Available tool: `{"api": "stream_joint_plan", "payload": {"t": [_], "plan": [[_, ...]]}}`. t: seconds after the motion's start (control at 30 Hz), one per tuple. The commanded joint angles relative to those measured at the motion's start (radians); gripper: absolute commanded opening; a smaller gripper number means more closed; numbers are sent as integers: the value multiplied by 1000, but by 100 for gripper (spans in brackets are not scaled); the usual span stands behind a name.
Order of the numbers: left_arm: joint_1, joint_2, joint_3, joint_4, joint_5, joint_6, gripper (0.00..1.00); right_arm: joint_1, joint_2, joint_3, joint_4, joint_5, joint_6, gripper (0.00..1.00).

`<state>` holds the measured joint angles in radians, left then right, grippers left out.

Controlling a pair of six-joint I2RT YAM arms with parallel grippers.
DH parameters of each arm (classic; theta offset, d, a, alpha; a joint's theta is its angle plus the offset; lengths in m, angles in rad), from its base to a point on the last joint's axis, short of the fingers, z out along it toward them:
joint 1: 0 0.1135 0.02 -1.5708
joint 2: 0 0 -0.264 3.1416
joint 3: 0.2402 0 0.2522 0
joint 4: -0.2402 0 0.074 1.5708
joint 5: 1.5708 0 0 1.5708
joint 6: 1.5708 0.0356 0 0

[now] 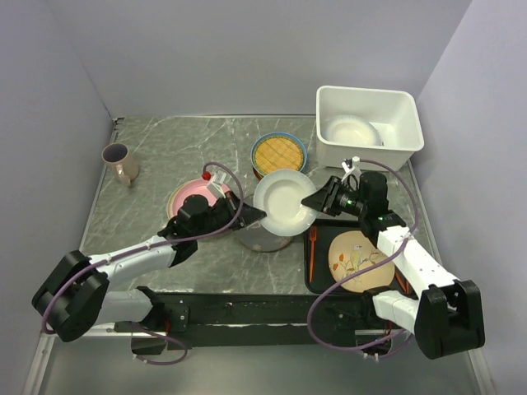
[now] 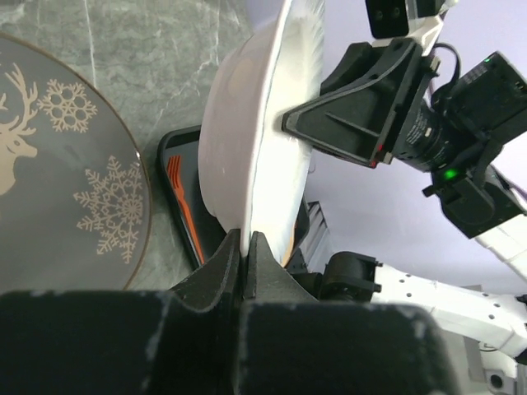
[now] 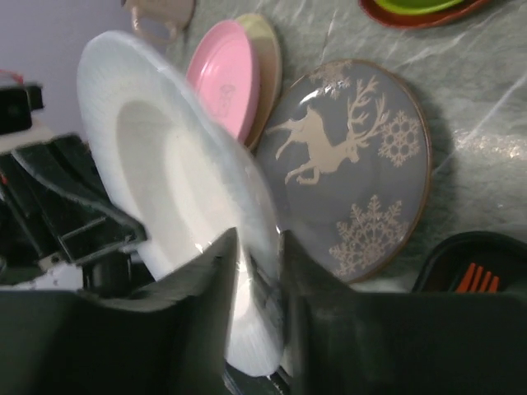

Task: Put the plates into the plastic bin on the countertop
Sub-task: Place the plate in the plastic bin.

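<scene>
A white plate with a fluted rim [image 1: 284,202] is held roughly flat in the air between my two grippers. My left gripper [image 1: 257,216] is shut on its left rim, seen up close in the left wrist view [image 2: 247,239]. My right gripper [image 1: 311,200] is closing on the opposite rim [image 3: 259,247]. Below it the dark grey deer plate [image 1: 263,239] lies on the countertop [image 1: 165,148]. A pink plate [image 1: 193,197] lies to the left and a yellow lattice plate [image 1: 278,154] behind. The white plastic bin [image 1: 412,123] at the back right holds one white plate [image 1: 350,132].
A flat black tray [image 1: 317,280] at the right front carries a floral plate [image 1: 356,257] and an orange fork [image 1: 313,251]. A tan mug [image 1: 121,162] stands at the far left. Red-orange and green plates [image 3: 420,8] show at the top of the right wrist view.
</scene>
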<state>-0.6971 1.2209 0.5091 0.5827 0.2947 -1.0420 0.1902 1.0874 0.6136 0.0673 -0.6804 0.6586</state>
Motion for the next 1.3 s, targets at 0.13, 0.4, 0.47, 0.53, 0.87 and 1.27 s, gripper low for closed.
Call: {"api": "stream_joint_plan", "payload": {"t": [0.13, 0.4, 0.47, 0.53, 0.87, 1.27], "plan": [[4, -27, 39, 60, -9, 33, 1, 9, -40, -6, 52, -50, -11, 0], [7, -49, 54, -49, -80, 92, 3, 8, -49, -3, 43, -51, -20, 0], [7, -52, 62, -75, -95, 111, 9, 8, -47, -3, 46, -57, -19, 0], [7, -58, 69, -110, -121, 131, 15, 8, -47, -2, 49, -61, -17, 0], [7, -69, 131, -313, -275, 220, 76, 9, -53, 18, 17, -50, -30, 0], [7, -141, 143, -533, -565, 209, 95, 8, -21, 26, 9, -30, -36, 0]]}}
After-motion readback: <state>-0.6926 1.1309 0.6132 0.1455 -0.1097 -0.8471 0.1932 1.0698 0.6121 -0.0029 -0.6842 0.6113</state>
